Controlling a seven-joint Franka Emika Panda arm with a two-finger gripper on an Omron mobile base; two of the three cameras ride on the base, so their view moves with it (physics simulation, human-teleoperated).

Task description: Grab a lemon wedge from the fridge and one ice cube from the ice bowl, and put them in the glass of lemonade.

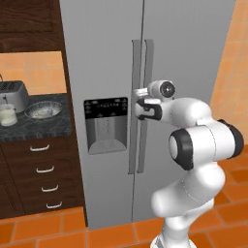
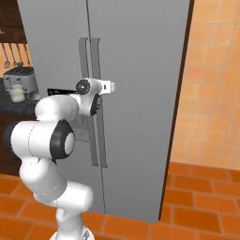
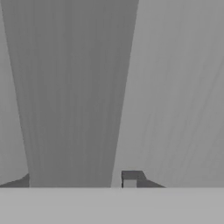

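Observation:
The grey fridge (image 1: 106, 58) stands with both doors closed, so the lemon wedge is hidden. My gripper (image 1: 138, 99) is at the pair of long handles (image 1: 137, 150) in the middle of the fridge, at about dispenser height. In the hand view a wide handle (image 3: 70, 87) runs between my gripper's (image 3: 78, 179) two fingertips (image 3: 131, 177), which sit close against its two sides. The ice bowl (image 1: 42, 110) and the glass of lemonade (image 1: 7, 115) are on the dark counter far to the left.
A silver toaster (image 1: 12, 94) stands behind the glass. Dark wooden drawers (image 1: 43, 169) sit under the counter (image 1: 34, 128), left of the fridge. An orange tiled wall (image 2: 211, 84) flanks the fridge on the right, above an orange tiled floor (image 2: 201, 201).

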